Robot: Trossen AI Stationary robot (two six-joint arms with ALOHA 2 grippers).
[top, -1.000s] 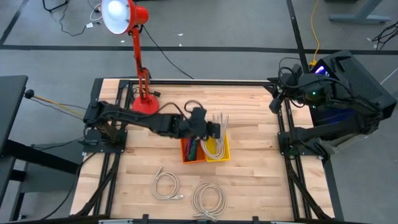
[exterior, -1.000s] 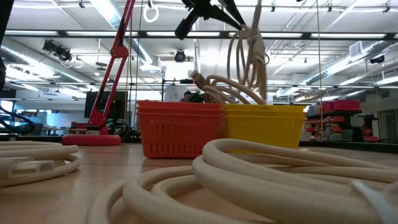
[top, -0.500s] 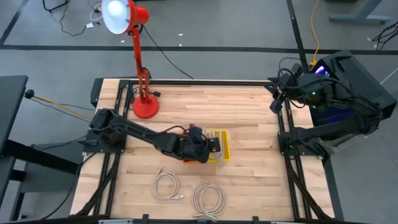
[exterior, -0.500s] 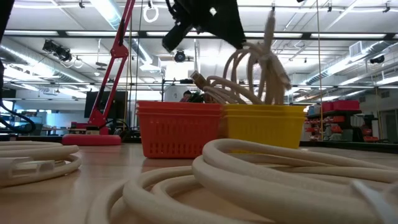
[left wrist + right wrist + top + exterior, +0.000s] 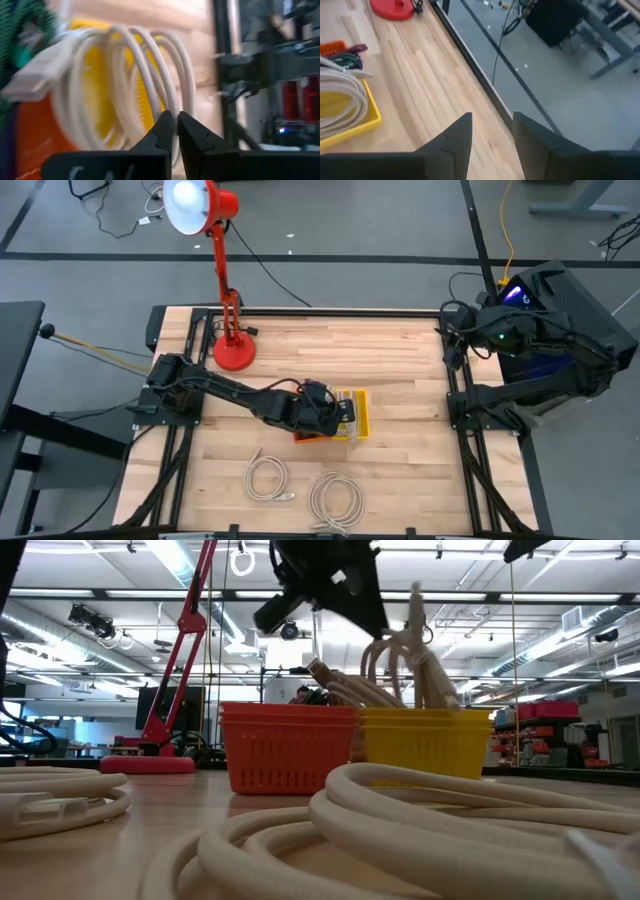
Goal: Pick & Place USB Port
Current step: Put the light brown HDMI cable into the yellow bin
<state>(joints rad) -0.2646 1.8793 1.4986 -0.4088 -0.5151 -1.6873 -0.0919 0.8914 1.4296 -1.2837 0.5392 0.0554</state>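
Observation:
My left gripper [image 5: 335, 412] is over the yellow basket [image 5: 358, 418] at mid-table, shut on a coiled white USB cable [image 5: 408, 652]. The coil hangs from it into the yellow basket [image 5: 425, 740]. An orange basket [image 5: 290, 745] holding dark and green cables stands against the yellow one on its left. In the low view the left gripper [image 5: 335, 585] shows at the top, above the two baskets. My right gripper [image 5: 492, 135] is open, with nothing in it, above the table's far right corner [image 5: 452, 340]. My left gripper pinches one strand of the white coil [image 5: 171, 100] between its two fingertips [image 5: 165, 125], at the coil's upper part. The fingers slant down from the table's left and lie across the strand. The loops hang below them, and their lower part is inside the yellow basket [image 5: 142, 100].
Two more white cable coils lie on the table near its front edge [image 5: 268, 478] [image 5: 335, 500]; one of them fills the low view's foreground [image 5: 420, 830]. A red desk lamp [image 5: 232, 348] stands at the far left. Bare wood lies to the right of the baskets.
My left gripper has come down and toward the table's near edge, rolling at the wrist. The coil, still held, has sunk from above the baskets' far side into the yellow basket. My right gripper has tipped slightly downward.

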